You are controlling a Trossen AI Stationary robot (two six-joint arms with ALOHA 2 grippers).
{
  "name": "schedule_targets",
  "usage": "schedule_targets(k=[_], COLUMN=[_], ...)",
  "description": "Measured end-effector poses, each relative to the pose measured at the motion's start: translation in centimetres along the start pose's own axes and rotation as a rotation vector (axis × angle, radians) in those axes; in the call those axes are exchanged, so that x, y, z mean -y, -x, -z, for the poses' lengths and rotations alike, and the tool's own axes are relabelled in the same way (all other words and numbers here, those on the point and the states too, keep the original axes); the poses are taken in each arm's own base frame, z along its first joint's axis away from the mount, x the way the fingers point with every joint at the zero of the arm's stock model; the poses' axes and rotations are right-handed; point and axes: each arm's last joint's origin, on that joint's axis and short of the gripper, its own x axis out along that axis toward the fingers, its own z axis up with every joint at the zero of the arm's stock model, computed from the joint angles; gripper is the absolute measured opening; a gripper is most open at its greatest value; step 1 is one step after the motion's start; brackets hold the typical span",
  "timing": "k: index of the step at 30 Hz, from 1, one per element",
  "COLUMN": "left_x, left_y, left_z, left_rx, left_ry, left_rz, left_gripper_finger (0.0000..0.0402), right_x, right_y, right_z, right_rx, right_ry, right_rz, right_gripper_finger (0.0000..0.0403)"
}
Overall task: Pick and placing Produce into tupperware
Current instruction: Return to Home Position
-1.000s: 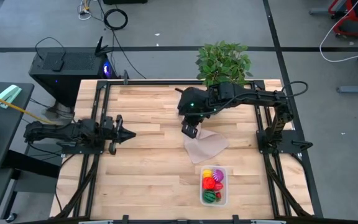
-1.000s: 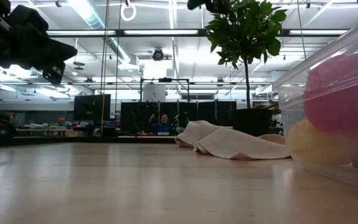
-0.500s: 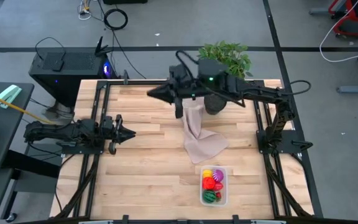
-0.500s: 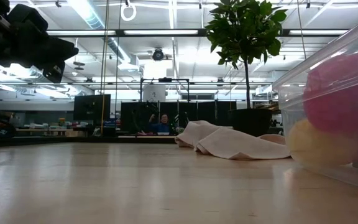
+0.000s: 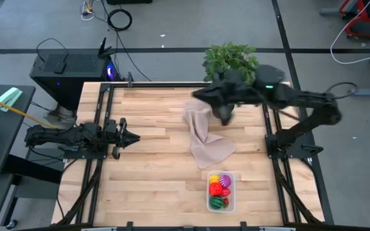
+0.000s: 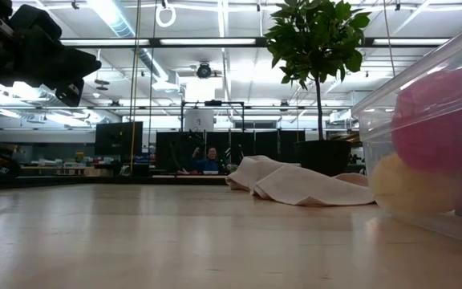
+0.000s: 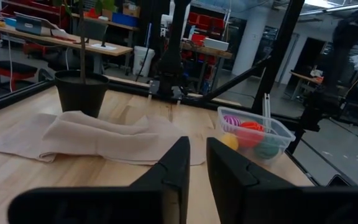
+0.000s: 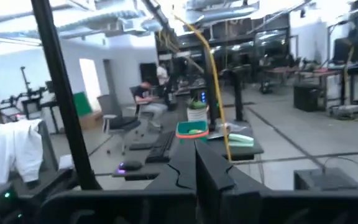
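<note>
The tupperware (image 5: 221,191) is a clear box near the table's near edge, right of centre. The produce (image 5: 220,188) lies inside it: yellow, magenta, red and striped green pieces, also seen in the left wrist view (image 7: 248,133). My right gripper (image 5: 195,96) is shut and raised high over the far part of the table, pointing level toward the left; its wrist view (image 8: 194,165) shows only the room. My left gripper (image 5: 133,136) waits at the left side, narrowly open (image 7: 196,155), pointing at the beige cloth.
A beige cloth (image 5: 205,138) lies rumpled between the plant and the tupperware, its far end below my right gripper. A potted plant (image 5: 231,63) stands at the far edge, its dark pot (image 7: 79,92) beside the cloth. Bare wood stretches across the table's middle and left.
My right gripper has risen from the cloth, where it pointed down. It has tipped up to level, pointing toward the table's left, and then drawn back toward the right edge. The tupperware and the produce have stayed put.
</note>
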Motion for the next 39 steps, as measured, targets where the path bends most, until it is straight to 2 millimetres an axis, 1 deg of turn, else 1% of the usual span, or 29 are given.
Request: schedule_targets(k=[2, 4, 6, 10, 13, 18, 21, 25, 29, 33, 39], left_x=[0.0, 0.0, 0.0, 0.0, 0.0, 0.0, 0.0, 0.0, 0.0, 0.0, 0.0], left_y=[0.0, 0.0, 0.0, 0.0, 0.0, 0.0, 0.0, 0.0, 0.0, 0.0, 0.0], left_z=[0.0, 0.0, 0.0, 0.0, 0.0, 0.0, 0.0, 0.0, 0.0, 0.0, 0.0], left_rx=[0.000, 0.001, 0.001, 0.001, 0.001, 0.001, 0.001, 0.001, 0.001, 0.000, 0.001], left_ry=[-0.001, 0.000, 0.000, 0.000, 0.000, 0.000, -0.001, -0.001, -0.001, -0.001, -0.001], left_rz=[0.000, 0.000, 0.001, 0.001, 0.001, 0.001, 0.001, 0.001, 0.001, 0.001, 0.001], left_gripper_finger=[0.0063, 0.0066, 0.0067, 0.0068, 0.0064, 0.0058, 0.0055, 0.0058, 0.0063, 0.0066, 0.0060], right_x=[-0.3, -0.7, -1.0, -1.5, -1.5, -1.0, -0.8, -0.4, -0.1, 0.3, 0.8], right_y=[2.9, 5.8, 8.1, 12.2, 14.9, 18.2, 19.7, 21.0, 21.8, 22.3, 23.1], right_z=[-0.2, 0.0, 0.7, 2.4, 3.9, 7.5, 9.4, 12.2, 14.5, 16.8, 20.0], right_rx=[0.027, 0.048, 0.060, 0.106, 0.143, 0.166, 0.193, 0.196, 0.204, 0.174, 0.205], right_ry=[0.002, -0.013, -0.025, -0.034, -0.050, -0.092, -0.110, -0.127, -0.152, -0.177, -0.225], right_rz=[0.027, 0.044, 0.056, 0.064, 0.059, 0.053, 0.044, 0.042, 0.039, 0.066, 0.102], right_gripper_finger=[0.0000, 0.0000, 0.0000, 0.0000, 0.0000, 0.0000, 0.0000, 0.0000, 0.0000, 0.0000, 0.0000])
